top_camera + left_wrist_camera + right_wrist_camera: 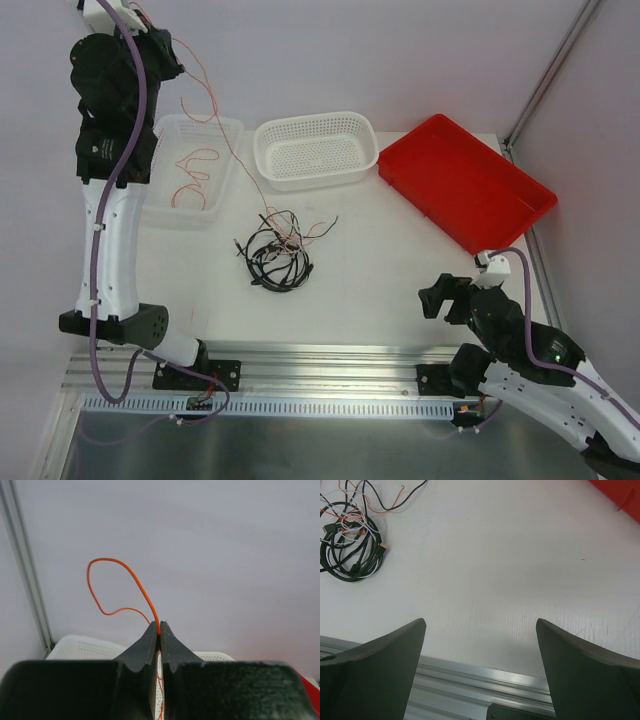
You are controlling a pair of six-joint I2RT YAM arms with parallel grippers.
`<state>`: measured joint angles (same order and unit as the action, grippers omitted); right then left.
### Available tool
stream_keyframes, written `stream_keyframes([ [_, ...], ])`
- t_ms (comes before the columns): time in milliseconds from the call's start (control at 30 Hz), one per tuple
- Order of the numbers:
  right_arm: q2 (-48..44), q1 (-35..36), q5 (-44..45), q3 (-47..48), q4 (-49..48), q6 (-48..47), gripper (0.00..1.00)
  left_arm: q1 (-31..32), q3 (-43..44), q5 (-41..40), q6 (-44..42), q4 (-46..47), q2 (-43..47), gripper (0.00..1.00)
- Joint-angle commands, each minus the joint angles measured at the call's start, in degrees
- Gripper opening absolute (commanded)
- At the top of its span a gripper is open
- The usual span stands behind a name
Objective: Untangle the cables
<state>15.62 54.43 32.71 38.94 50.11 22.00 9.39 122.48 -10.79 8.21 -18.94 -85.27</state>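
**Count at the table**

Containers, three: one clear plastic rectangular bin, one white perforated plastic basket, one red plastic tray.
Robot arms, two: left arm, right arm.
Two-finger grippers, two: left gripper, right gripper.
Thin red-orange wires traceable singly, two: the wire in the bin, the raised wire.
One tangle of black, white and red-orange cables; strands within cannot be counted.
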Motion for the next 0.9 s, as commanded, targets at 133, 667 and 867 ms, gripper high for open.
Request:
stream_keyframes([
  [133, 0.38, 0.23, -0.19, -3.43, -1.94, 0.5, 0.97, -13.95, -6.26, 3.4, 10.86, 2.67, -9.11, 0.0],
  [667, 6.62, 0.23, -3.09, -6.95, -6.69, 0.33, 0.97, -23.19, -22.81, 12.79, 15.43, 4.61, -21.16, 0.93],
  [867, 6.53, 0.23, -4.49, -7.56, -8.27, 0.76, 0.97, -20.3, -25.61, 16.16, 11.41, 4.61, -17.74, 0.96],
])
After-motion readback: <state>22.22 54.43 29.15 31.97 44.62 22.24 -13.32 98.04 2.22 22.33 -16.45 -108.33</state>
